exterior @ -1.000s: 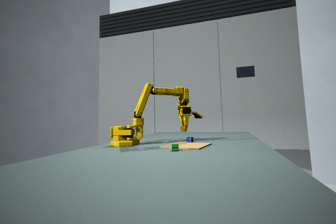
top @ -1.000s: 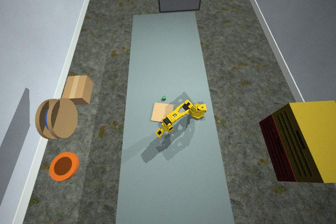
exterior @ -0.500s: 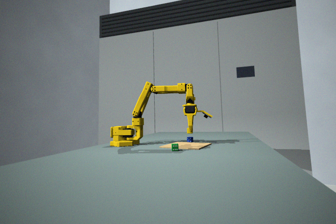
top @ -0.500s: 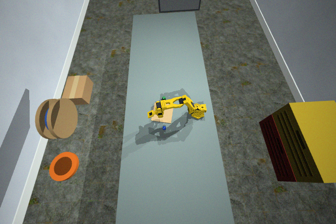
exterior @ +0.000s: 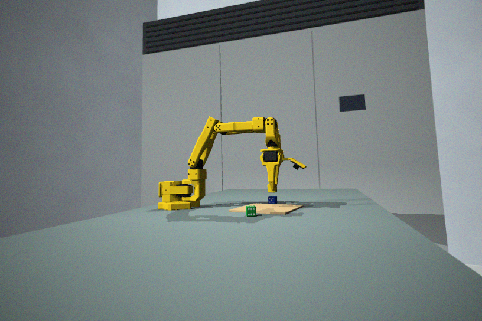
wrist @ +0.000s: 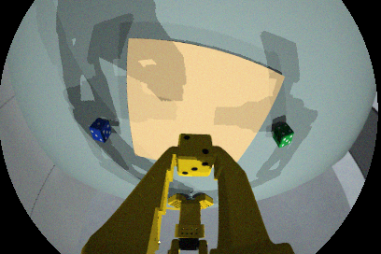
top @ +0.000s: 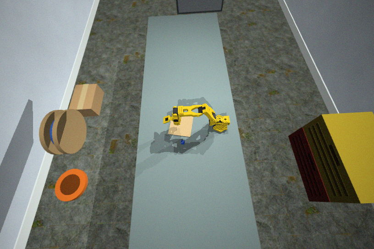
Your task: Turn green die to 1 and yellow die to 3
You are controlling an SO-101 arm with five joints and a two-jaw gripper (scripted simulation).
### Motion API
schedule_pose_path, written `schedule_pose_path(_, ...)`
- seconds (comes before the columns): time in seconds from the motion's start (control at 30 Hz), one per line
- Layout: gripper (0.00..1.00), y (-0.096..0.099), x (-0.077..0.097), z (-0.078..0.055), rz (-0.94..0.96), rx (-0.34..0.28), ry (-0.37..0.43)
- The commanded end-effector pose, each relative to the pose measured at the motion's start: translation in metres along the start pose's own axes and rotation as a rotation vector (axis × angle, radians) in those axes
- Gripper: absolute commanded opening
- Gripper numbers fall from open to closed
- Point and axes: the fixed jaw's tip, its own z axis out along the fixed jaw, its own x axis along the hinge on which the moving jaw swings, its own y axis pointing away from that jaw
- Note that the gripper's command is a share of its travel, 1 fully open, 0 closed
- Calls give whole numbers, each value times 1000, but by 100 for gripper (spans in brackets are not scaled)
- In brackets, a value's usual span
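Note:
My gripper [top: 177, 123] [exterior: 272, 189] [wrist: 195, 151] points down and is shut on the yellow die [wrist: 195, 164], held in the air above the mat. In the wrist view its bright face on the palm side shows 3, and the darker face beside it shows 2. The tan mat [top: 184, 130] [exterior: 287, 208] [wrist: 201, 76] lies flat on the table. The green die [exterior: 251, 210] [wrist: 283, 134] is on the table just off one mat edge; its side facing the exterior camera shows 6. In the top view the arm hides it. Its top number is too small to read surely.
The blue die [top: 182, 142] [exterior: 272, 200] [wrist: 100, 130] is on the table off the opposite mat edge, in the arm's shadow. The arm's base [top: 220, 124] [exterior: 173, 205] stands near the table's side edge. A cardboard box [top: 85, 98] and an orange ring [top: 60, 195] are on the floor.

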Motion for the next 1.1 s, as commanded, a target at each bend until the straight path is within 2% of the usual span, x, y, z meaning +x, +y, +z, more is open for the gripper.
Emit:
schedule_pose_path(0.0,0,-6,-5,-10,27,-2,-45)
schedule_pose_path(0.53,0,-6,-5,-9,27,-2,-45)
schedule_pose_path(1.07,0,-6,-6,-4,27,-2,-45)
